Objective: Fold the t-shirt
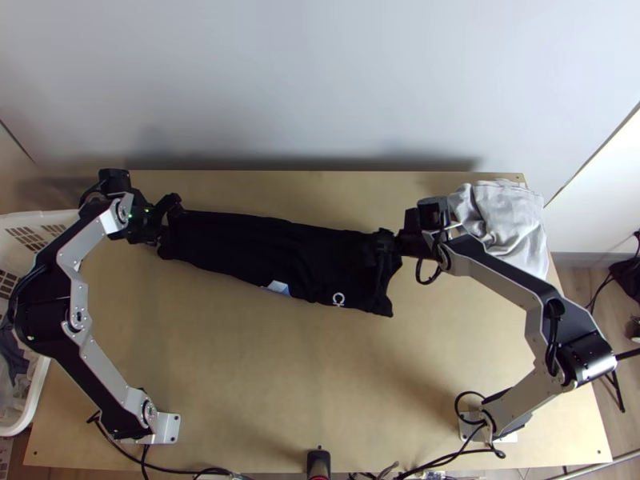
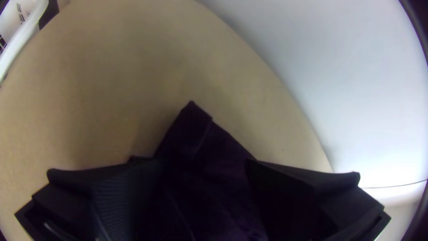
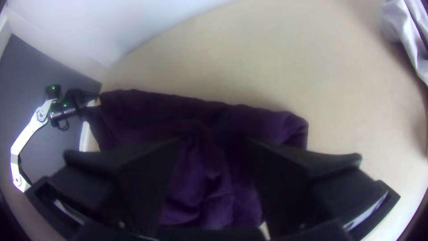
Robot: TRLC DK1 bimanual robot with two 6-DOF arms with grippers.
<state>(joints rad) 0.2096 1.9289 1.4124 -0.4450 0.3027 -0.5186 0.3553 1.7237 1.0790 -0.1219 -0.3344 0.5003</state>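
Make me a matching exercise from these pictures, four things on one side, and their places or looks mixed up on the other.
Things:
1. T-shirt
2. Grey cloth
3. White basket
4. Left gripper

Places and looks:
A. Bunched at the far right corner of the table
B. Open, at the end of the shirt nearest the basket
C. Black, lying in a long, narrow shape
D. Beside the table's left edge

Right pairs: 1-C, 2-A, 3-D, 4-B
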